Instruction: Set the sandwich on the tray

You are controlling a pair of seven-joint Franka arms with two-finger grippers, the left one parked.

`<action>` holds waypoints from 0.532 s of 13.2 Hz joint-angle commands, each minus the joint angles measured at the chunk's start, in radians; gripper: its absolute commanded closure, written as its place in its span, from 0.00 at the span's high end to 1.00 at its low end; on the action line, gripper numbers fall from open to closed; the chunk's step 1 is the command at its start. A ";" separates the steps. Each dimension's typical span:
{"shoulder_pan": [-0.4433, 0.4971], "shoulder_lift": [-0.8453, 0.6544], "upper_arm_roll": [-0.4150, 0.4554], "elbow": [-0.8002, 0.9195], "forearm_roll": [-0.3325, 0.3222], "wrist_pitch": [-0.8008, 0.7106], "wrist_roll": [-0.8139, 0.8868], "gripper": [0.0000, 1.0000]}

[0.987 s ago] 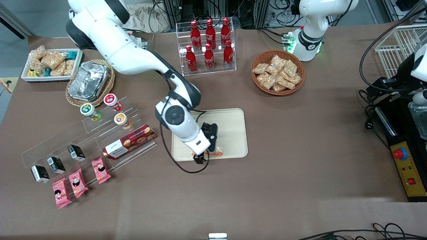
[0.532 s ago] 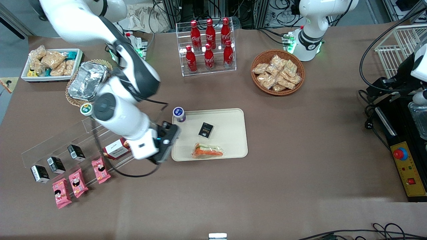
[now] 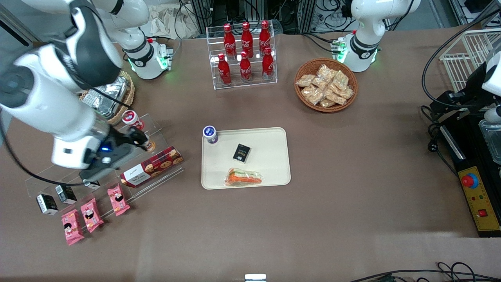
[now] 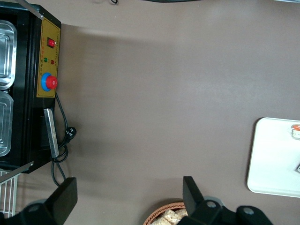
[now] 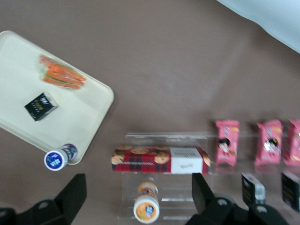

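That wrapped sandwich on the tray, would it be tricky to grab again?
Probably. The sandwich lies flat in glossy clear wrap, so fingers might slip. Its soft bread likely squashes under a firm pinch. It looks light and would slide on the smooth tray. The gripper is open, above the snack shelf.

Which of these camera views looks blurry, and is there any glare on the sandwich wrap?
Right wrist view: soft, slightly smeared overall; the sandwich on the tray shows as an orange blur, no clear glare. Front view: sharp; sandwich wrap shows only faint sheen, while the gripper above the acrylic rack is a little blurred. Left wrist view: evenly lit, sharp.
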 commanded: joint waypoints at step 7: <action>-0.105 -0.286 -0.138 -0.146 -0.007 -0.180 0.200 1.00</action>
